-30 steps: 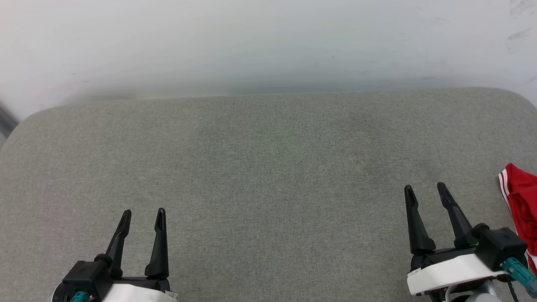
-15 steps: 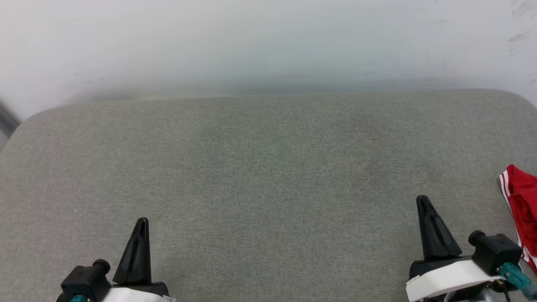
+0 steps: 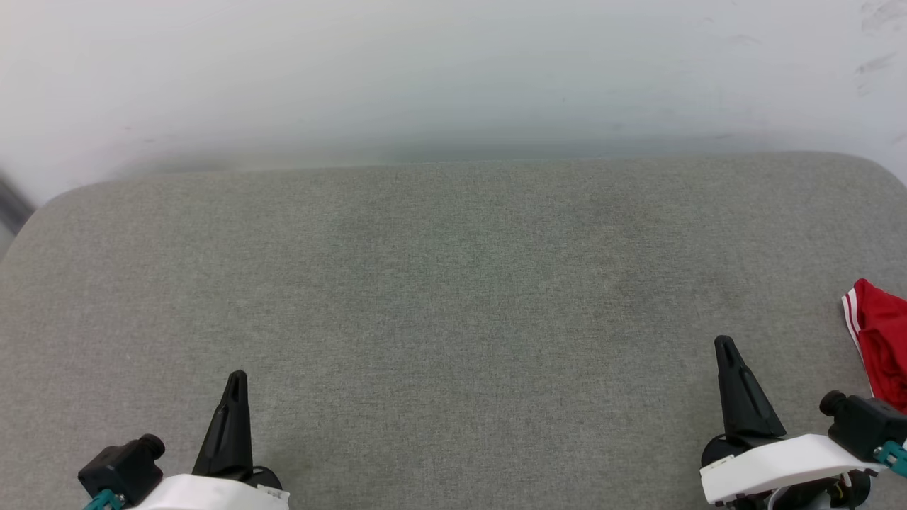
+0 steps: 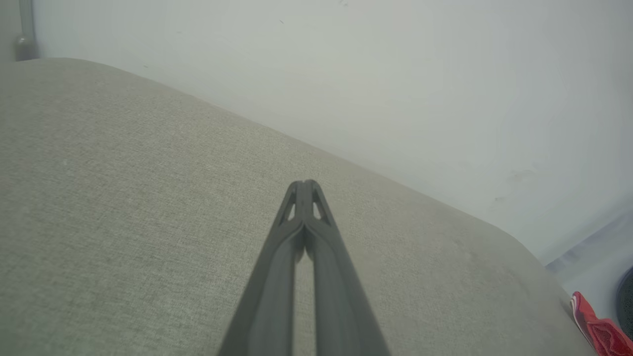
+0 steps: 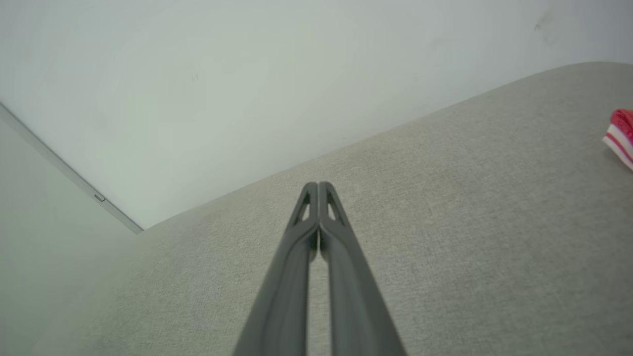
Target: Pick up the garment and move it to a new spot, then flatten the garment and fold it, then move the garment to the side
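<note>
A corner of the red garment [image 3: 882, 340] with red-white stripe trim lies at the far right edge of the grey cushioned surface [image 3: 453, 283]; most of it is cut off by the frame. That same garment [image 4: 596, 329] peeks in at the lower right of the left wrist view, and the garment [image 5: 620, 131] shows at the right edge of the right wrist view. My left gripper [image 3: 237, 379] is shut at the lower left, holding nothing. My right gripper [image 3: 724, 346] is shut too, a little left of the garment and apart from it. Both fingertip pairs [image 4: 305, 185] [image 5: 317, 186] meet above bare fabric.
A pale wall [image 3: 453, 71] rises behind the cushion's far edge. The cushion has rounded corners at the far left and far right. A dark round object [image 4: 625, 296] sits beyond the cushion's end, past the garment, in the left wrist view.
Both grippers have gone from open to shut, with nothing between the fingers. Both have also drawn back slightly toward the bottom of the head view. The garment lies where it was.
</note>
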Controlling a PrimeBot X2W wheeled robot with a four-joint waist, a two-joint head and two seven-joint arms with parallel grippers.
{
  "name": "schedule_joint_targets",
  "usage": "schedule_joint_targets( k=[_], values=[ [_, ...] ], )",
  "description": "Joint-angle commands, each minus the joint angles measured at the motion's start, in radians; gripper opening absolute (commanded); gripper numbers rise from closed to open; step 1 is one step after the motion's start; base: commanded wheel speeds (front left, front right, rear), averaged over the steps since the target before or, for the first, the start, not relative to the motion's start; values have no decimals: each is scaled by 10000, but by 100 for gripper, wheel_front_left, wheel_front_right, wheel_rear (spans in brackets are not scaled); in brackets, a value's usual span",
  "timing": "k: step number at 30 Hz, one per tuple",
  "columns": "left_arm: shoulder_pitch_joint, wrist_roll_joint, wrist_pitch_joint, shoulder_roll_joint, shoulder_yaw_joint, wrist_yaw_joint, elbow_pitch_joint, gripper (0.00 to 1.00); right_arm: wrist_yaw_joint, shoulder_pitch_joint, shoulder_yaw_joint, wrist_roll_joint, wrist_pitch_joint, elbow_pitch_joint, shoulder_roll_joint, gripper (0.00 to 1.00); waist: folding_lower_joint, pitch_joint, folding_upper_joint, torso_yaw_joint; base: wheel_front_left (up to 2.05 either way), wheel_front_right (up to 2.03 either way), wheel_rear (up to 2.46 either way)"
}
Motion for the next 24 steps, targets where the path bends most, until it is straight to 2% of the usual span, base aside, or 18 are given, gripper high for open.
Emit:
schedule_joint_targets(
  k=[1, 24],
  values=[
    [-311, -382, 78, 67, -6, 9, -80, 0, 0, -320, -49, 411, 49, -85, -98, 0, 0, -4, 0, -2, 0, 0, 0],
    [-844, -3711, 866, 110, 46, 1, 503, 0, 0, -577, -281, 3884, 742, 246, -208, 0, 0, -70, 0, -32, 0, 0, 0]
  ],
)
